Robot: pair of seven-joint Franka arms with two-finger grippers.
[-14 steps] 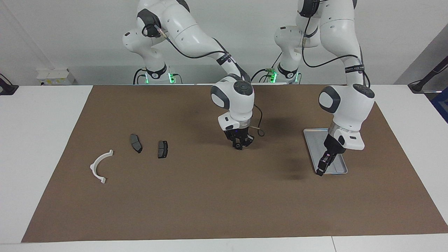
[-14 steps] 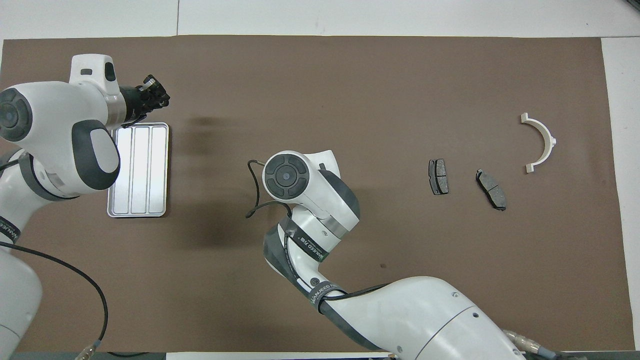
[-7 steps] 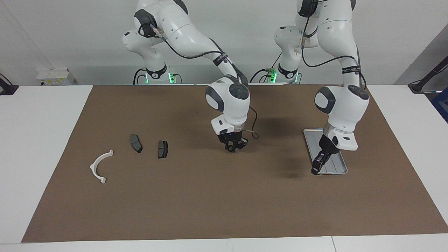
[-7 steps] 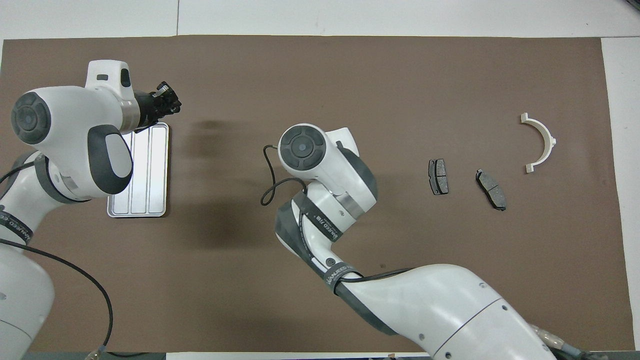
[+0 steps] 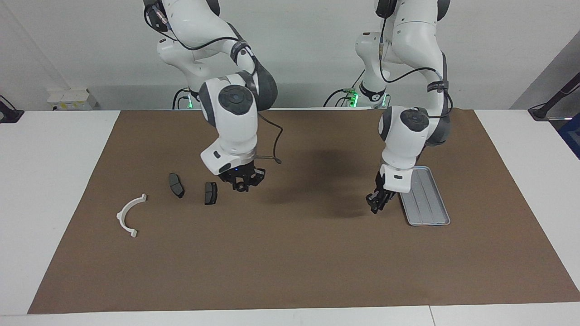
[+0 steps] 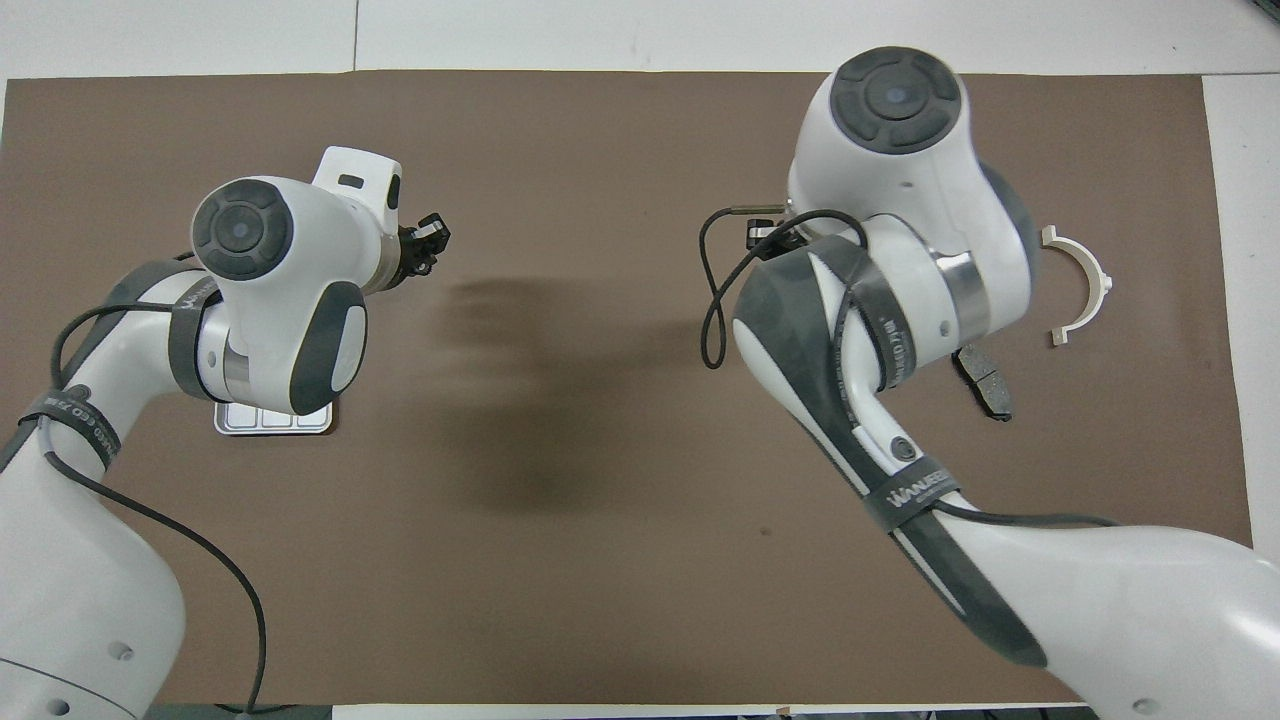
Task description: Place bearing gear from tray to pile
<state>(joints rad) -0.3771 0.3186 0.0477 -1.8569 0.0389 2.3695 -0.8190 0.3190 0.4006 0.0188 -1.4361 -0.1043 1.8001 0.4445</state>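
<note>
The silver tray (image 5: 428, 199) lies bare at the left arm's end of the mat; in the overhead view only its near edge (image 6: 270, 422) shows under the left arm. The pile is a white arc (image 5: 124, 208) (image 6: 1098, 272) and two dark brake pads (image 5: 176, 184) (image 5: 210, 193). My right gripper (image 5: 241, 184) hangs high beside the pads, shut on a small dark part, the bearing gear; in the overhead view its own arm hides it. My left gripper (image 5: 375, 204) (image 6: 432, 235) is shut, over the mat beside the tray.
A brown mat (image 5: 290, 262) covers most of the white table. In the overhead view the right arm covers one brake pad; the second pad (image 6: 985, 380) shows. A loose cable (image 5: 272, 145) hangs from the right wrist.
Both arms swung toward the right arm's end of the table. The right gripper went from mid-mat to beside the brake pads. The left gripper came off the tray onto the mat beside it.
</note>
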